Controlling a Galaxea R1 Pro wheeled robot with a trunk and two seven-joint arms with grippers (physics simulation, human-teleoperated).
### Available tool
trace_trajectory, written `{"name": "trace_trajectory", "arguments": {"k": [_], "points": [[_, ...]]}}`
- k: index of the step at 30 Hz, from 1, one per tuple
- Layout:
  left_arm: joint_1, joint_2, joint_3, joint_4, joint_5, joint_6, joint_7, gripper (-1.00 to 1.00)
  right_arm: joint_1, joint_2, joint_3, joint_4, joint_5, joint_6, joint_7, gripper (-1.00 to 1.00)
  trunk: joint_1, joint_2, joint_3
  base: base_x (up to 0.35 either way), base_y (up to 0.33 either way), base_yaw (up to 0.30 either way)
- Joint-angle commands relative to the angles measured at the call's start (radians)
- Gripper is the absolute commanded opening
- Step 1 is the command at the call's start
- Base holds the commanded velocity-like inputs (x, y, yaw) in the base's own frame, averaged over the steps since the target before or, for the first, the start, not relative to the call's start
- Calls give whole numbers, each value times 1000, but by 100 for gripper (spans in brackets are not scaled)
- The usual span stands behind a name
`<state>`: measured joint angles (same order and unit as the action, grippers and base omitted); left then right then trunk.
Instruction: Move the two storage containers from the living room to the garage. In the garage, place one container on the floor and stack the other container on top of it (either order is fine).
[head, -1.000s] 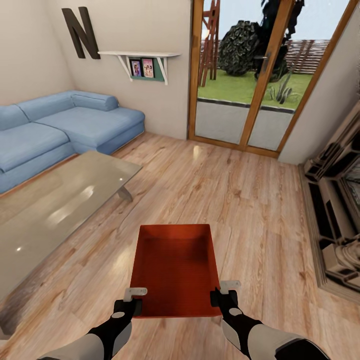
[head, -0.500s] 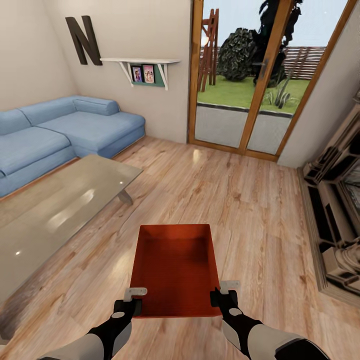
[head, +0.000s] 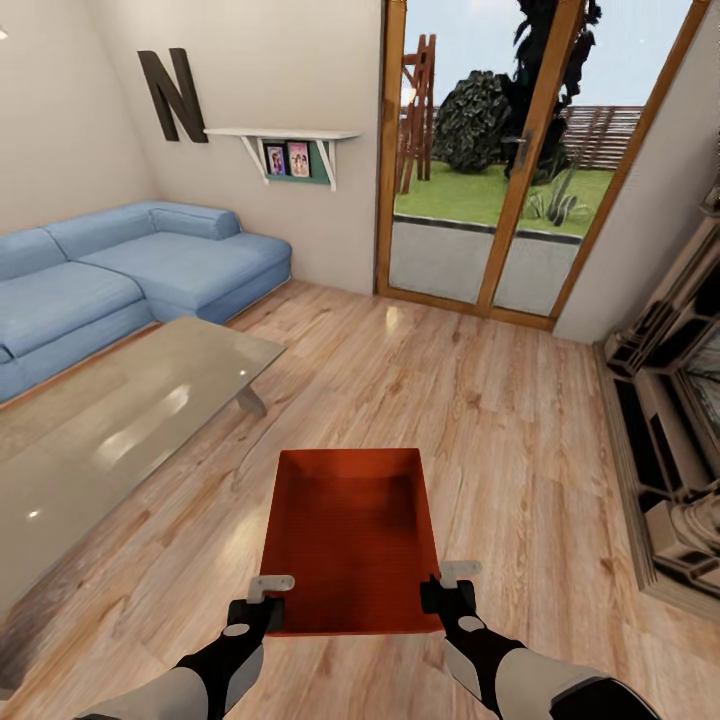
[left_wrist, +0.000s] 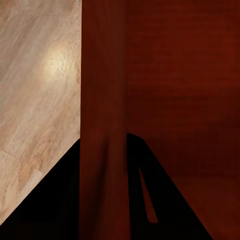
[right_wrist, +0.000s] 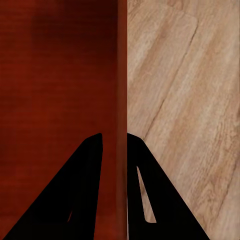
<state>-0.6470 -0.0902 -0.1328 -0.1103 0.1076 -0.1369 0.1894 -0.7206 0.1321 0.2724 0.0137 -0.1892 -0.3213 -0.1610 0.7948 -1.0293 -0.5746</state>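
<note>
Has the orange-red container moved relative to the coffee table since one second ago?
Yes. The storage container, clamped by left gripper and right gripper, has backed slightly away from the glass coffee table and blue sofa, carried with the robot.

Blue corner sofa (head: 120, 270) along the left wall, glass coffee table (head: 110, 420) before it, a dark letter N (head: 172, 82) and a white shelf (head: 280, 135) with framed pictures (head: 288, 158) above, wood-framed glass doors (head: 500, 160) opening on a lawn, fireplace (head: 670, 420) at right.
</note>
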Motion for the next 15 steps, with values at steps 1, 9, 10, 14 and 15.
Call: {"name": "trace_trajectory", "arguments": {"k": [1,9,10,14,15], "points": [[0,0,13,3,12,-6,12,-100,-1,6,-44,-1,8,-1,-2,-100,0,-1,1,0,0,0],[0,0,13,3,12,-6,12,-100,-1,6,-44,-1,8,-1,-2,-100,0,-1,14,0,0,0],[0,0,13,3,12,-6,12,-100,-1,6,-44,-1,8,-1,-2,-100,0,-1,15,0,0,0],[0,0,13,3,12,-6,12,-100,-1,6,-44,-1,8,-1,-2,-100,0,-1,22,0,0,0],[0,0,13,3,12,-6,12,-100,-1,6,-44,-1,8,-1,-2,-100,0,-1,23,0,0,0]]}}
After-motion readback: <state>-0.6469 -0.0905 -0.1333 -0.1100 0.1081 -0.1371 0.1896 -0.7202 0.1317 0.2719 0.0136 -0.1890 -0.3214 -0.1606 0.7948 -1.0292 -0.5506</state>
